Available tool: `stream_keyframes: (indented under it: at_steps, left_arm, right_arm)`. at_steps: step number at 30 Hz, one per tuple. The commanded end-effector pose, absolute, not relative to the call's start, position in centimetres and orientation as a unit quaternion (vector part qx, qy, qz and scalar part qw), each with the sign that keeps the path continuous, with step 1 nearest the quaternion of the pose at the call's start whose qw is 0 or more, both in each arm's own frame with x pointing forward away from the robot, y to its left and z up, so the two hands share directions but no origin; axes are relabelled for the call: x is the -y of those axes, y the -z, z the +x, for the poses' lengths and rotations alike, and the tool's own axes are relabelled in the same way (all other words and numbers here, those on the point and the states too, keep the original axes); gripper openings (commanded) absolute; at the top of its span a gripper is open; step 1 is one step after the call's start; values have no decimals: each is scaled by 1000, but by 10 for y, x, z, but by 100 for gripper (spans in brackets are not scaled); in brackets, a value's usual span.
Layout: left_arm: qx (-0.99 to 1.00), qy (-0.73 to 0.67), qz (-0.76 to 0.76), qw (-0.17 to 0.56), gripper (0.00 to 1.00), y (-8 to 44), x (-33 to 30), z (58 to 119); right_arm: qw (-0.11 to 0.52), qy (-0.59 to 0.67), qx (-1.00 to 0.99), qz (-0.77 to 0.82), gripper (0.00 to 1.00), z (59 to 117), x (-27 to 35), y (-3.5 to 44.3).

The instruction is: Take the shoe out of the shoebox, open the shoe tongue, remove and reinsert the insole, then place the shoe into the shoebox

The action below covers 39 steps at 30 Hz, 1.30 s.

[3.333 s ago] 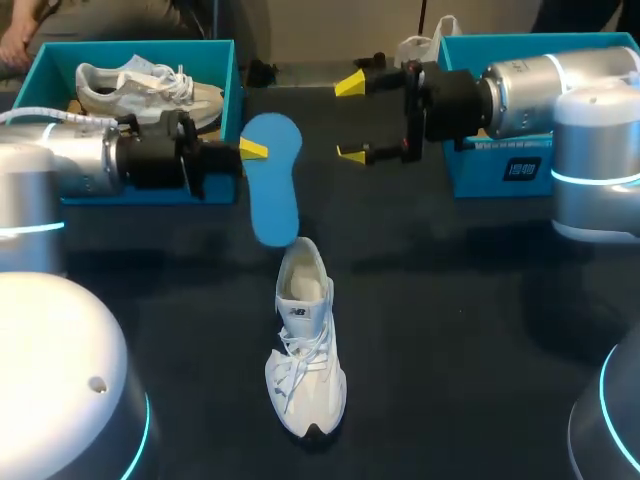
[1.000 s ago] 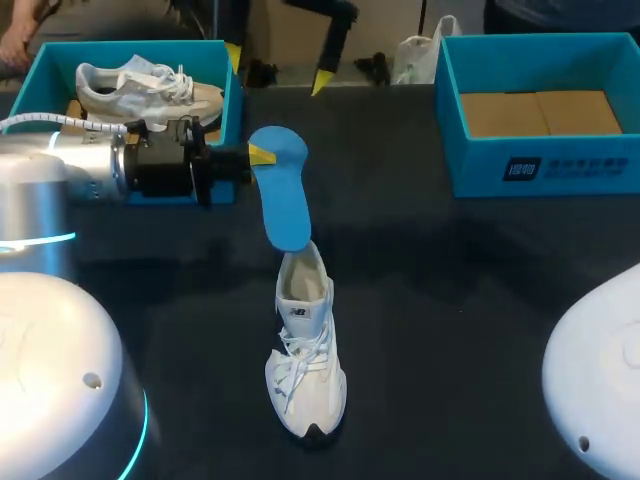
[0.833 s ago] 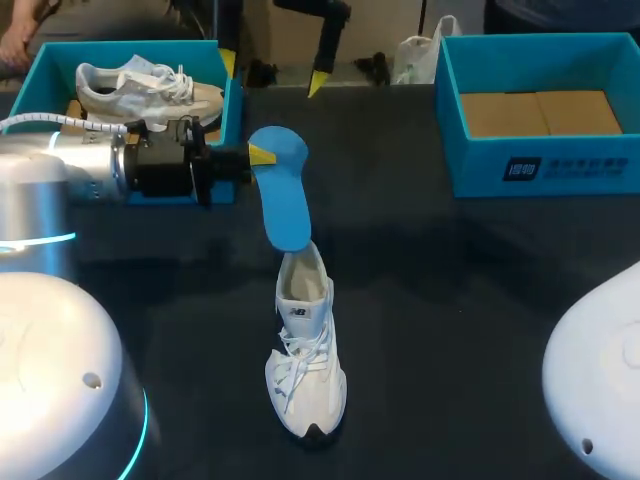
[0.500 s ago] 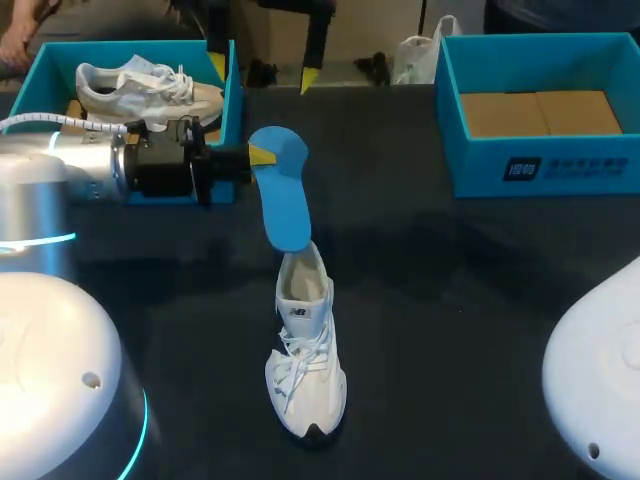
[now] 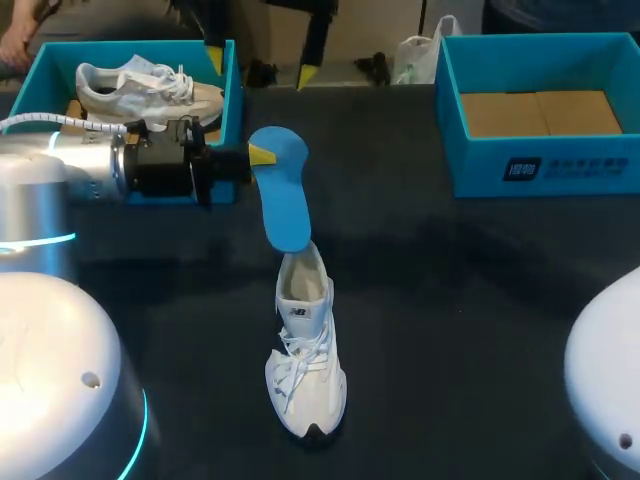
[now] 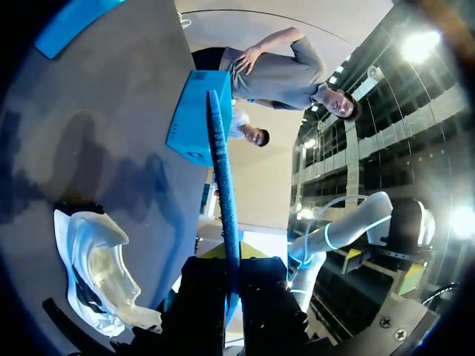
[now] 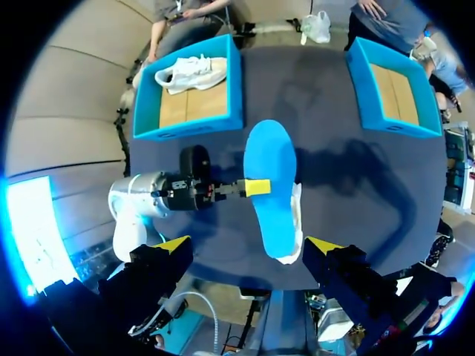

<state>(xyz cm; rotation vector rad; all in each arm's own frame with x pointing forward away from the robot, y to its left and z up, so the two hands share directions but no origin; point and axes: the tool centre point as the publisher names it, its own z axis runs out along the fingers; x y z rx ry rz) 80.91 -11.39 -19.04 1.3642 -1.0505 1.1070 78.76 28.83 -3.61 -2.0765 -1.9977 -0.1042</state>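
The left gripper (image 5: 258, 154) is clamped on the 1 blue insole (image 5: 282, 205), gripping it near its upper, broad end. In the left wrist view the insole (image 6: 223, 200) stands edge-on between the 2 black fingers, which press it from both sides. From there it hangs slanting down, its lower end just above the heel opening of the white shoe (image 5: 305, 355). Whether the 2 touch cannot be told.

That shoe stands upright on the dark desk (image 5: 450, 280) near its middle, heel toward the gripper and toe pointing away from it. In the left wrist view it lies just beside and below the gripper.

The right gripper (image 7: 249, 244) hangs high above the desk, looking straight down on the insole (image 7: 271, 185). Its 2 yellow-tipped fingers are spread wide and hold nothing. In the head view it shows at the far edge (image 5: 258, 68).

There are 2 blue shoeboxes. The left shoebox (image 5: 130, 45) holds a second shoe (image 5: 150, 90), and the right shoebox (image 5: 560, 165) shows only its cardboard floor. That makes 2 shoes, 2 shoeboxes and 1 insole.
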Motion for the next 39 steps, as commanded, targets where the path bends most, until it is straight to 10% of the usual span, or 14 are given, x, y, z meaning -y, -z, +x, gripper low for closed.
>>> stream_keyframes:
  at_steps: [1,39]
  left_arm:
    - [439,-461,570,519,0,190,114,808]
    - [439,-461,570,519,0,190,114,808]
  right_arm:
    - [205,126,666,-706,100,780,-262,47]
    - [449,369,555,-595,100,786,-213,91]
